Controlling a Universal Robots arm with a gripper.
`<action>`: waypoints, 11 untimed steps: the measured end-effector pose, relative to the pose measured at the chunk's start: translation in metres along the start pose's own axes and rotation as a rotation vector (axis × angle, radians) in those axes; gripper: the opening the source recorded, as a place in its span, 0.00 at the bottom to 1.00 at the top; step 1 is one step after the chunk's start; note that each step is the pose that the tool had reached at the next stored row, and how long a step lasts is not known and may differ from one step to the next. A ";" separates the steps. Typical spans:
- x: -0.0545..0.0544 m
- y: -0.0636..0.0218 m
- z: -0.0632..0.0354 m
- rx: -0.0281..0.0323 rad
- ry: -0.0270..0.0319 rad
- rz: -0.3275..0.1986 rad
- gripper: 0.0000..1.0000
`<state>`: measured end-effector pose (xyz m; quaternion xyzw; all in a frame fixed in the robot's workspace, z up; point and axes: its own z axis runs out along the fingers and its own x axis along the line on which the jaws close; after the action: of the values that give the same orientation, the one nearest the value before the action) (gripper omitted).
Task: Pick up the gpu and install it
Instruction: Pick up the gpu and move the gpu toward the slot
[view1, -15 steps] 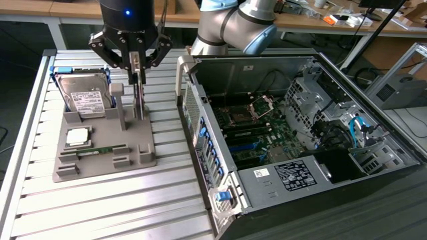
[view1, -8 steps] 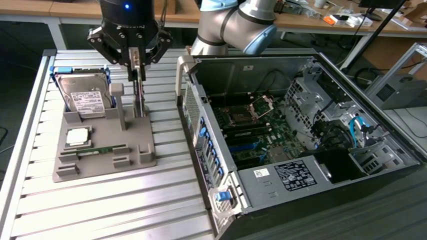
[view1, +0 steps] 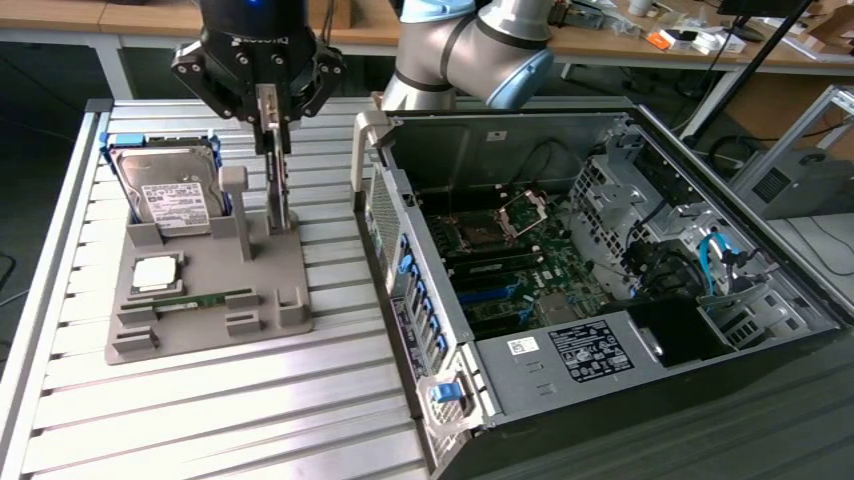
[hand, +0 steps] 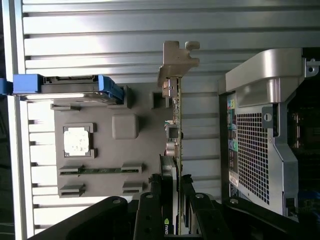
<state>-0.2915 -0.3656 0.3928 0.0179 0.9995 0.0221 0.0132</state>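
Observation:
The gpu (view1: 278, 190) stands on edge in a slot of the grey holder (view1: 274, 285), seen edge-on as a thin dark card. My gripper (view1: 271, 120) hangs straight above it, its two fingers pressed against the card's upper edge from both sides. In the wrist view the gpu (hand: 175, 125) runs as a narrow strip away from my gripper (hand: 170, 200), with its pale metal bracket (hand: 178, 60) at the far end. The fingers (hand: 149, 205) clamp the thicker fan part of the card. The card's lower edge looks level with the holder.
The holder also carries a hard drive (view1: 167, 190) with blue rails, a silver processor (view1: 156, 272) and a green memory stick (view1: 200, 300). The open computer case (view1: 387, 200) lies to the exterior view's right, motherboard (view1: 514, 270) exposed. Everything rests on a slatted aluminium table (view1: 200, 420).

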 end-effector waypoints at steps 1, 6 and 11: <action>0.000 0.0001 -0.0012 0.0000 -0.0001 0.000 0.27; 0.000 0.0003 -0.0060 -0.0001 -0.0001 0.000 0.27; 0.000 -0.0025 -0.0090 0.0000 0.0001 0.000 0.27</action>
<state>-0.2914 -0.3686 0.4017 0.0178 0.9995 0.0221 0.0131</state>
